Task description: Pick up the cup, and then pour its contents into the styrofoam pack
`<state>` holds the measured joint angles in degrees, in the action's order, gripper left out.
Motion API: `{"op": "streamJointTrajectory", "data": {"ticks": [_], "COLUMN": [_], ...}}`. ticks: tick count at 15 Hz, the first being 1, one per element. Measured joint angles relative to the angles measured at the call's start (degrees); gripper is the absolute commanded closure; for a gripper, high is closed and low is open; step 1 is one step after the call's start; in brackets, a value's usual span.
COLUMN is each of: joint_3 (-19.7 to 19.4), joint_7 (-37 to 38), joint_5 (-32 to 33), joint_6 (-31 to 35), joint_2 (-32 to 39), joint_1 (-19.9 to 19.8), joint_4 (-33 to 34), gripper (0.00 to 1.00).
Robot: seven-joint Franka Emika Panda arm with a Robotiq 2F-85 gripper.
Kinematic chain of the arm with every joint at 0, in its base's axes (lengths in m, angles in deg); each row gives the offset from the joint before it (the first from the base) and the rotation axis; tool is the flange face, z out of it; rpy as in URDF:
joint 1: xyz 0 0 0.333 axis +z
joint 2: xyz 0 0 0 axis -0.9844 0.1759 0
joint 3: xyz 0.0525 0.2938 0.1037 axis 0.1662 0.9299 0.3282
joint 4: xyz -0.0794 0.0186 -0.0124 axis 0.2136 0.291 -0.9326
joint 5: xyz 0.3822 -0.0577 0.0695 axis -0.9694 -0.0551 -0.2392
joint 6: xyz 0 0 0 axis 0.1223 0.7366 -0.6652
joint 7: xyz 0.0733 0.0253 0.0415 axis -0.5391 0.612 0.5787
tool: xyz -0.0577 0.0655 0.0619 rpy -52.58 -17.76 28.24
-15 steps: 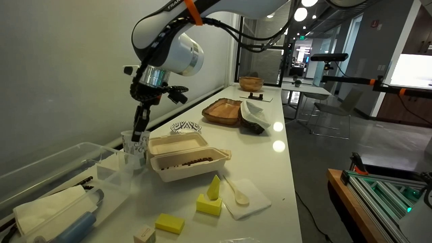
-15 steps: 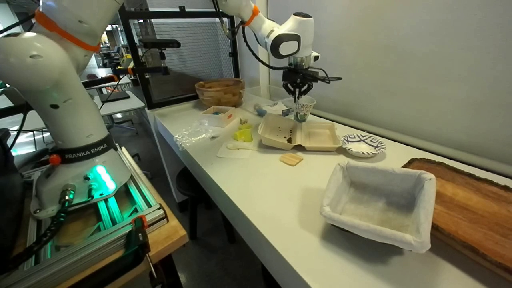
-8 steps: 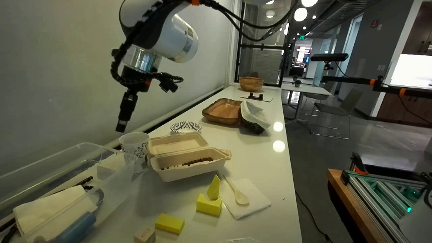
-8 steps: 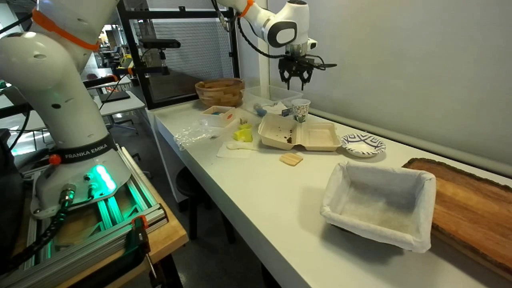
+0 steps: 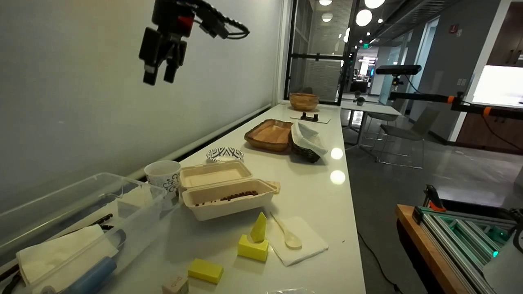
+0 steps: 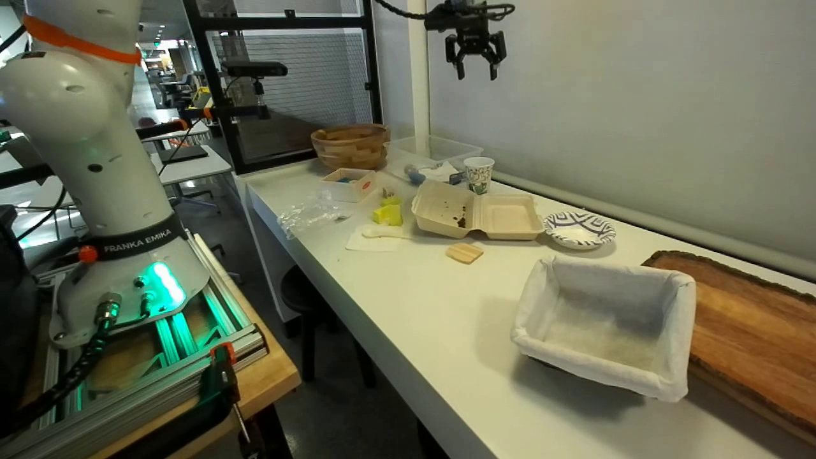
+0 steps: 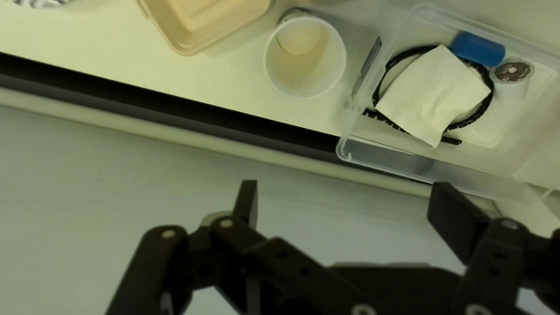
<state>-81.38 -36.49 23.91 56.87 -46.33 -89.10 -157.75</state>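
Observation:
The cup (image 5: 162, 175), white with a printed pattern, stands upright on the counter in both exterior views, beside the styrofoam pack (image 5: 229, 210). Seen from above in the wrist view, the cup (image 7: 288, 65) shows a pale inside with no contents visible. The pack lies open, lid folded back towards the wall, with dark brown bits (image 5: 239, 195) in its deeper half. High over the cup hangs my gripper (image 6: 477, 76), its fingers wide apart and nothing between them. In the wrist view the gripper (image 7: 345, 183) has the wall and the counter behind it.
A clear plastic bin (image 7: 385, 166) with a napkin and small items stands close beside the cup. Nearer the counter's front are yellow blocks (image 5: 253, 248) and a spoon (image 5: 293, 240). A patterned plate (image 6: 579, 231), lined basket (image 6: 602, 319) and wooden tray (image 6: 752, 319) lie past the pack.
One second ago my fingers were close together at the cup's rim. They have opened, and the gripper has risen well above. The cup has settled upright on the counter.

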Motion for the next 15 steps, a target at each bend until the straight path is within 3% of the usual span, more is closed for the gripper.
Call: {"op": "streamJointTrajectory", "data": {"ticks": [6,15], "joint_3": [-5.78,-5.83], "joint_7": [10.94,12.0], "joint_5": [6.44,6.82], "joint_6": [-10.18,-10.22], "joint_2": [-12.5,-13.61], "joint_1": [-0.21,0.04], "joint_4": [-6.23,-8.4], "gripper": [0.0,0.0]}}
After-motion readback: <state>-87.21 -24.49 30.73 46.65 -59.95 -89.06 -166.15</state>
